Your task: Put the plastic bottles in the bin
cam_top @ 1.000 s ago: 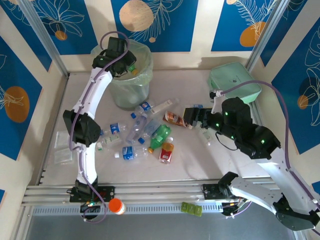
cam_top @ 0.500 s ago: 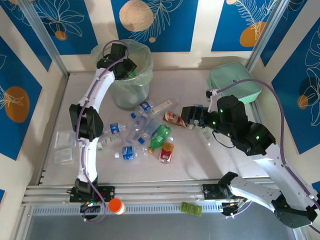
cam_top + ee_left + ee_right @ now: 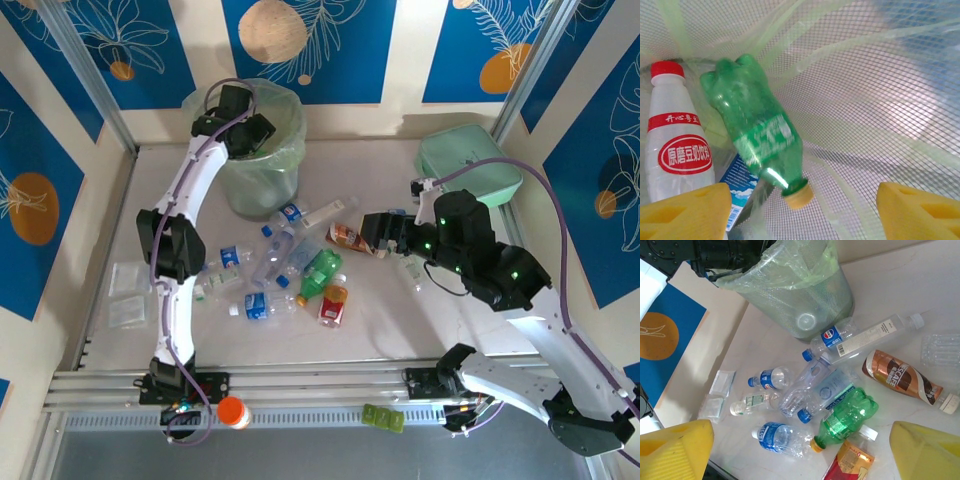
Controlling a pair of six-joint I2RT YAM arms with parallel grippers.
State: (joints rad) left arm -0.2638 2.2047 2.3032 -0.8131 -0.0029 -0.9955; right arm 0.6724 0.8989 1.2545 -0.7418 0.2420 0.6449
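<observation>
My left gripper hangs open over the mouth of the pale-green bin. Below its yellow pads, a green bottle with a yellow cap lies blurred against the bin's mesh wall, beside a white bottle with a red cap. Several bottles lie heaped on the table: clear blue-capped ones, a green one, an orange-red one and a brown one. My right gripper hovers open above the heap's right side.
The flat mint-green case lies at the back right, behind the right arm. Small clear packets sit by the left arm. An orange cap and a green item rest on the front rail.
The left gripper dipped further over the bin and let go of the green bottle, which is now inside. The right gripper stayed almost still.
</observation>
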